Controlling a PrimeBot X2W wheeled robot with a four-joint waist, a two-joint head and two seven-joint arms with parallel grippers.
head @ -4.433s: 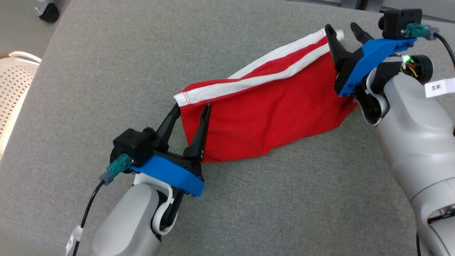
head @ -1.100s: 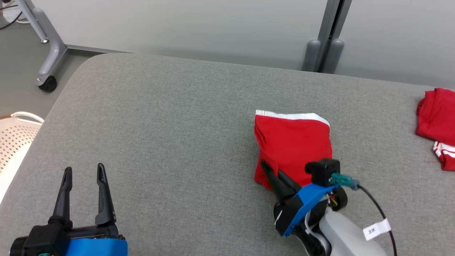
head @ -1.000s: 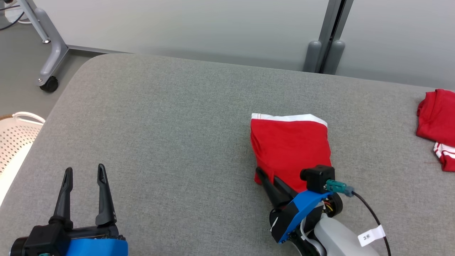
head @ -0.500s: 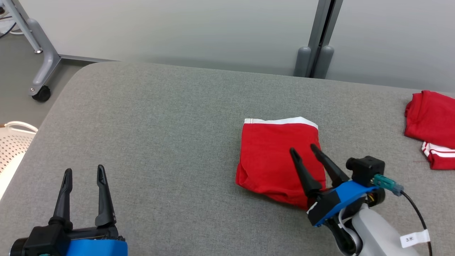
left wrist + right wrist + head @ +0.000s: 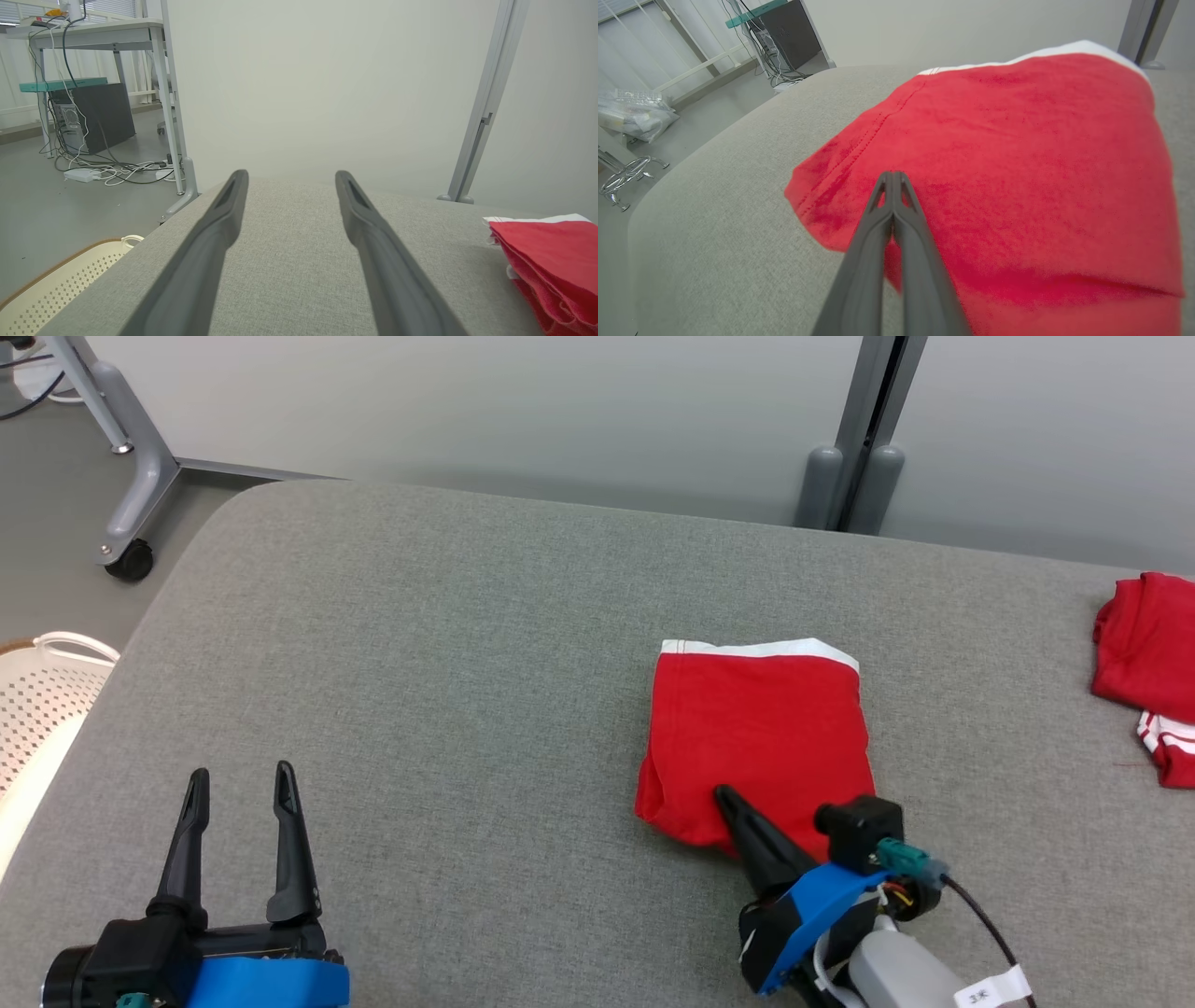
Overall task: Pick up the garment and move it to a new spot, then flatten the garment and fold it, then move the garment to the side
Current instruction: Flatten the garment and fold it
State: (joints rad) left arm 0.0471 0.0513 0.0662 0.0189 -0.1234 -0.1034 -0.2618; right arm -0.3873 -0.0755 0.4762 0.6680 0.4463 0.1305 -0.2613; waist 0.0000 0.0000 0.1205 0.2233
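In the head view we see a grey fabric-covered worktop (image 5: 420,663). The folded red garment (image 5: 756,728) lies flat on its right half, roughly midway between the far and near edges, with its white band turned toward the far edge. The right claw (image 5: 724,791) points at the garment's near edge, its two dark fingers closed into a single point over the cloth. We cannot tell whether the tip touches the cloth. The left claw (image 5: 241,773) sits near the worktop's near left corner, well apart from the garment, with its fingers parted by a moderate gap and nothing between them. A second red garment (image 5: 1144,653) lies at the right edge. A white perforated basket (image 5: 37,700) stands beyond the left edge.

In the left wrist view we see the left claw (image 5: 289,175) spread above bare worktop (image 5: 289,242). The garment (image 5: 546,261) shows as stacked red layers at the right, and the basket (image 5: 56,289) at the lower left.

In the right wrist view we see the right claw (image 5: 892,175) with its fingers pressed together and no cloth visible between them. Its tip is over the garment (image 5: 1017,140), near that view's left-hand corner of the cloth.
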